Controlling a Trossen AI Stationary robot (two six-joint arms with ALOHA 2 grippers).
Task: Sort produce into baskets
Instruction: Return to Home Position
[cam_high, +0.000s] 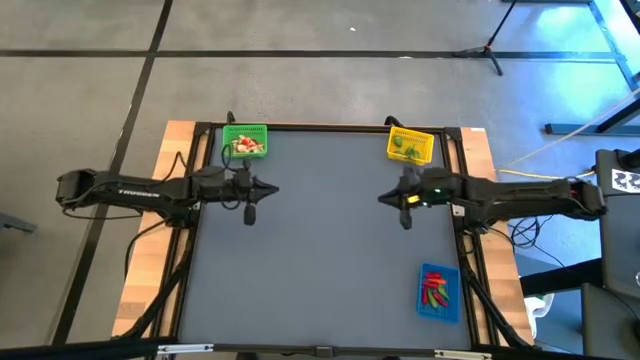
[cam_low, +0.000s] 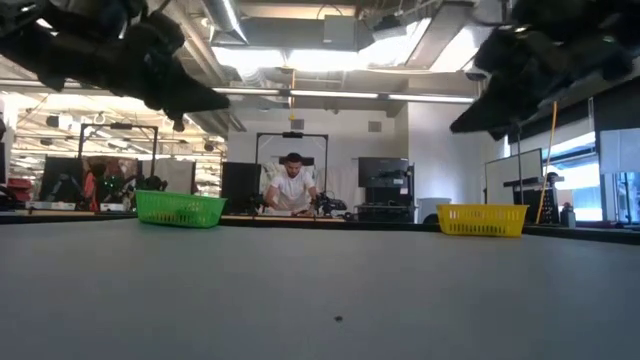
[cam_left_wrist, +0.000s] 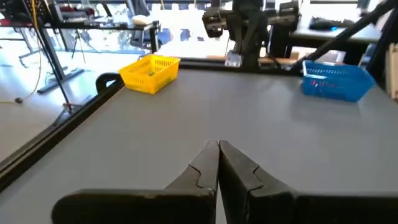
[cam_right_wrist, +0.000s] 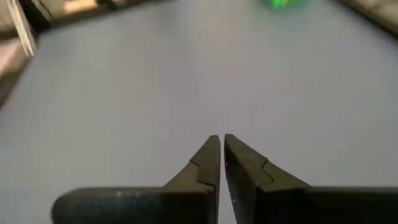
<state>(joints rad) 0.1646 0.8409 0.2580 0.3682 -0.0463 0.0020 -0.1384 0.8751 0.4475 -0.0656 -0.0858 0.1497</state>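
Three mesh baskets stand on the grey table. The green basket (cam_high: 245, 141) at the far left holds pale and red pieces. The yellow basket (cam_high: 410, 146) at the far right holds green pieces. The blue basket (cam_high: 437, 292) at the near right holds red chili-like pieces. My left gripper (cam_high: 275, 188) hovers above the table, just near of the green basket, shut and empty; its fingers (cam_left_wrist: 219, 146) show closed in the left wrist view. My right gripper (cam_high: 383, 198) hovers just near of the yellow basket, shut and empty, as the right wrist view (cam_right_wrist: 220, 140) shows.
A black frame (cam_high: 330, 128) borders the grey mat, with wooden table edges (cam_high: 150, 250) outside it. A person (cam_low: 292, 185) stands at a bench in the room beyond the far edge. The grey mat (cam_high: 320, 250) lies bare between the two arms.
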